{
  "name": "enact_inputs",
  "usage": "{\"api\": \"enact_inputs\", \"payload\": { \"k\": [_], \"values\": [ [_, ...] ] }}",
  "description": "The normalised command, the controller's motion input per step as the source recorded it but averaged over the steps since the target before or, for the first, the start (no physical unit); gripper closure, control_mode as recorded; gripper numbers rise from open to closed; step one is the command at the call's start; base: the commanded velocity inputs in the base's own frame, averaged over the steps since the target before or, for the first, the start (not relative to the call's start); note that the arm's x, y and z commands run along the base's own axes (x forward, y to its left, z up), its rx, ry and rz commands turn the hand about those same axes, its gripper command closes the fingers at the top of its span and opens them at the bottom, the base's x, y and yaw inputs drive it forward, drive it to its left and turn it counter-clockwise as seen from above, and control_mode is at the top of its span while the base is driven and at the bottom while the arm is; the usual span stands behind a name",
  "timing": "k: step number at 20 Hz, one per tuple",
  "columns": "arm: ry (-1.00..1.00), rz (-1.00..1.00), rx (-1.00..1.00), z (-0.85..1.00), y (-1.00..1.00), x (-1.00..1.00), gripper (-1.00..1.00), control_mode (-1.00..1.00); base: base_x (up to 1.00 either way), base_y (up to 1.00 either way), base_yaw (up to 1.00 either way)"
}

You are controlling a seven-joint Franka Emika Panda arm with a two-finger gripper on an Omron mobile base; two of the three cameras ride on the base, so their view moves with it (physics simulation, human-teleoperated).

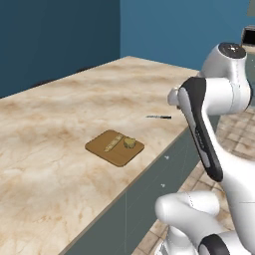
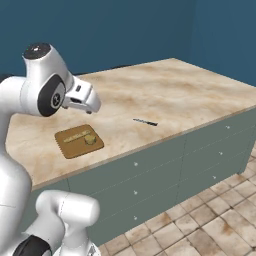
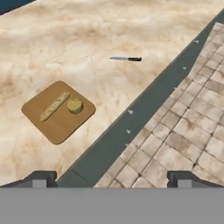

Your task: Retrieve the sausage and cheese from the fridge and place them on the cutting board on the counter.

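Table (image 3: 87, 39), beige marbled. Cutting board (image 3: 54, 124) near its front edge, carrying a pale tan stick (image 3: 54, 106) and a round yellowish lump (image 3: 75, 106) just beside it. Knife (image 3: 126, 58) well apart. Claw (image 3: 112, 178) spread wide, empty, off the table's edge, board ahead.

Stick (image 3: 54, 106) and round chunk (image 3: 75, 106) side by side on cutting board (image 3: 57, 127), knife (image 3: 126, 58) apart on counter (image 3: 78, 39).

Knife (image 3: 126, 58) lying flat, pale sausage (image 3: 54, 106) beside round cheese (image 3: 75, 106)
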Motion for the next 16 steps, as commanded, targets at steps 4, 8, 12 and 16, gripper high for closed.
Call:
{"api": "enact_inputs", "payload": {
  "k": [4,8,12,16],
  "values": [
    [-0.3,0.07,0.0,0.25,-0.01,-0.12,-1.0,-1.0,0.0,0.0,0.0],
    [0.04,0.01,0.0,0.34,0.0,0.0,-1.0,-1.0,0.0,0.0,0.0],
    [0.18,-0.01,0.0,0.15,0.0,-0.04,-1.0,-1.0,0.0,0.0,0.0],
    [0.12,-0.04,0.0,0.0,0.0,-0.07,-1.0,1.0,0.0,0.0,-0.01]
  ]
}}
